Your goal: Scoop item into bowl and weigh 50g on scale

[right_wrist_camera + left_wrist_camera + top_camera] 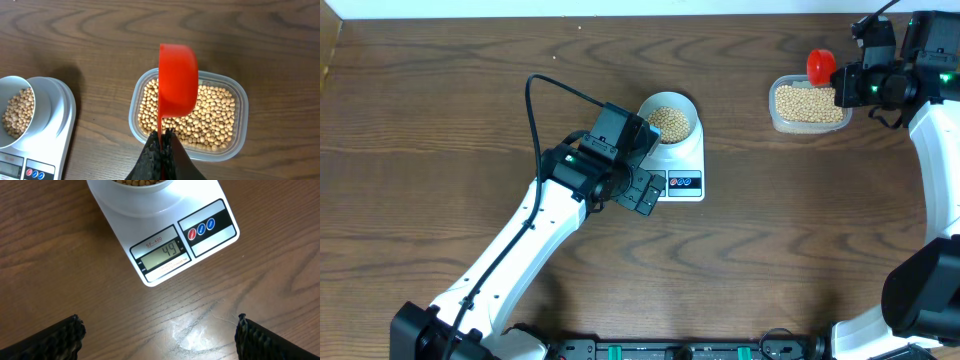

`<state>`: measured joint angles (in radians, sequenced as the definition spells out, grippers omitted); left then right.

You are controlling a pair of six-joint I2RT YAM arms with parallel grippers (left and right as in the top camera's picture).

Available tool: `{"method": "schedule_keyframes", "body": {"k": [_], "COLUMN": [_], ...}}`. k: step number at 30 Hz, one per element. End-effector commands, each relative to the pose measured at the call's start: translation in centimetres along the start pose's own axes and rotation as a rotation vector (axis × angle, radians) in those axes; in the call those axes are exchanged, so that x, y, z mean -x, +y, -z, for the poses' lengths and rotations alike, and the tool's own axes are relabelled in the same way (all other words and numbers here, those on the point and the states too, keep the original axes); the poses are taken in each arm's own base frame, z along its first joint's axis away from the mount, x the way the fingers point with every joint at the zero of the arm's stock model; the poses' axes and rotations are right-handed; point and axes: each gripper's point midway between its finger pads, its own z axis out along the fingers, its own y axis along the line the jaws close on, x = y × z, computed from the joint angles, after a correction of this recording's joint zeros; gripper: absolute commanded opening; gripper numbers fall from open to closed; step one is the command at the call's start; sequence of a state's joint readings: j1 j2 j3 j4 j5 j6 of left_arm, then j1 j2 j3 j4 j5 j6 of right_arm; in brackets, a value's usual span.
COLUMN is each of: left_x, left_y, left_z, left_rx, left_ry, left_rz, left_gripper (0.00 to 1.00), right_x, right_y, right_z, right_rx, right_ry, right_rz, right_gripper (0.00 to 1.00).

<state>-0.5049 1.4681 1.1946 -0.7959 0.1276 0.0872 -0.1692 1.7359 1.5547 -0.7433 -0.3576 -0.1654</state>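
Note:
The pale bowl [669, 118] holds tan beans [669, 122] and stands on the white scale [682, 160] at mid-table. In the left wrist view the scale [165, 235] display [164, 253] reads 49. My left gripper [159, 332] is open and empty, hovering over bare wood just in front of the scale. My right gripper [163, 142] is shut on the handle of a red scoop [177, 82], held on edge above a clear tub of beans [210, 112]. The tub [810, 105] sits at the far right. The bowl also shows in the right wrist view [17, 111].
The wooden table [800, 230] spreads around the scale. The left arm [530, 240] runs diagonally from the bottom left toward the scale. The right arm [940, 150] stands along the right edge.

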Motion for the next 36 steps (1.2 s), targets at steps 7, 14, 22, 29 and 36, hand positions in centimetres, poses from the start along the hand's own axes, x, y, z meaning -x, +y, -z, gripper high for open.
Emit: {"method": "schedule_keyframes", "body": {"k": [7,14,22,29,36], "left_x": [0.2,0.2,0.2,0.2,0.2], "left_y": [0.3,0.3,0.3,0.3,0.3], "left_z": [0.2,0.2,0.2,0.2,0.2], "left_rx": [0.011,0.011,0.011,0.011,0.011], "left_ry": [-0.008,-0.008,-0.008,-0.008,-0.008], "left_rz": [-0.012,-0.012,-0.012,-0.012,-0.012], "left_gripper": [0.98,0.98,0.98,0.98,0.98], "right_x": [-1.8,-2.2,-3.0,-2.8,-1.8], "right_y": [0.2,1.6,1.8,1.6,1.4], "right_z": [-1.8,-2.7,-2.6,-2.6,-2.7], "right_rx": [0.024,0.055,0.057,0.049,0.044], "right_ry": [0.069,0.094,0.128,0.120,0.077], "right_rz": [-0.058,-0.101,-0.143,-0.139,-0.122], "right_gripper": [0.01,0.01,0.01,0.01,0.01]}}
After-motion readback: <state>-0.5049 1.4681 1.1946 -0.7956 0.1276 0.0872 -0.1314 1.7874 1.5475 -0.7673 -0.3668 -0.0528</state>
